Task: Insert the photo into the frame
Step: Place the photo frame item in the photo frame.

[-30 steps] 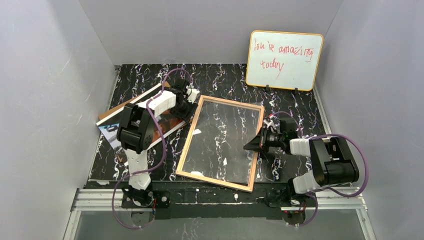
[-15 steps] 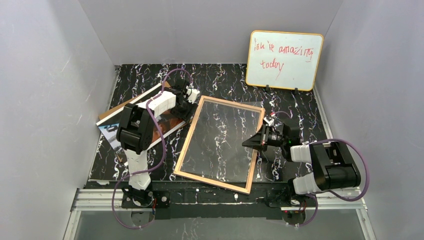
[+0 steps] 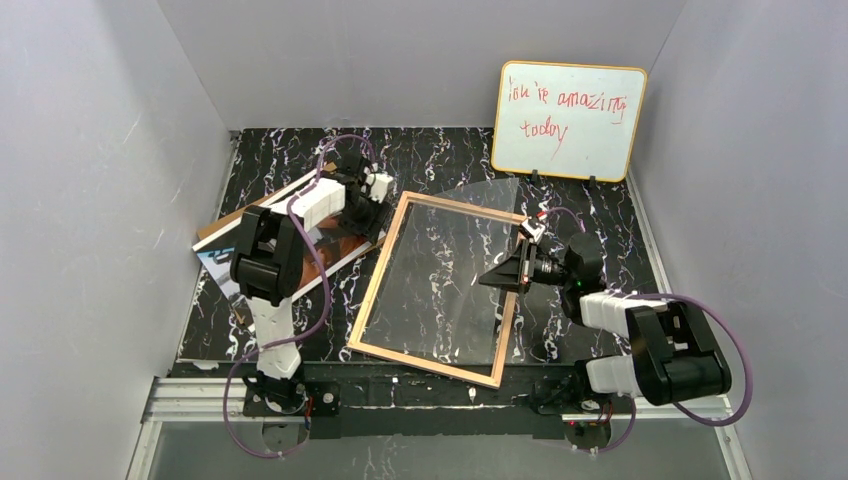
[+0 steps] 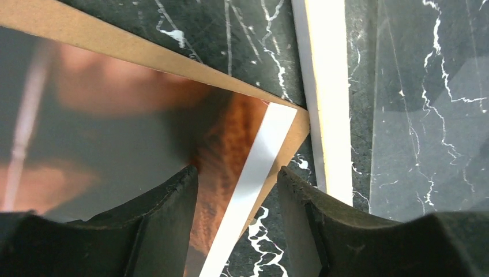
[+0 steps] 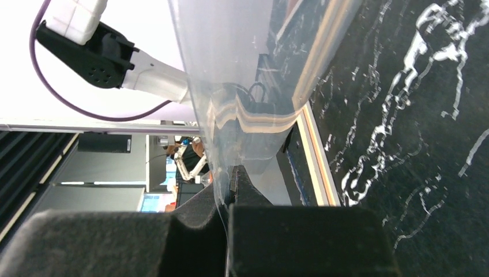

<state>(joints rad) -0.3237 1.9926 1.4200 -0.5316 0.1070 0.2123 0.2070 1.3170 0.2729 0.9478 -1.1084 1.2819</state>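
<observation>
1. Pinching the clear pane [image 5: 230, 69] near its 3 o'clock edge, my right gripper [image 3: 500, 278] is clenched on it and holds that side tilted up off the frame [image 3: 374, 280]. I judge this is to open the frame for the print.
2. My left gripper [image 4: 236, 190] is part shut, jaws straddling the white-bordered corner of the photo [image 4: 115, 127], apparently to grasp it.
3. The photo lies at the frame's 9 o'clock on a brown backing board [image 4: 115, 43], its corner just beside the frame's rail.
4. The frame rests flat mid-table [image 3: 450, 150], tan side up.
5. The pane leans over the opening, so it stands in the photo's way. I cannot tell whether its far edge sits in the frame.
6. A whiteboard [image 3: 568, 120] stands at 1 o'clock, well apart.
</observation>
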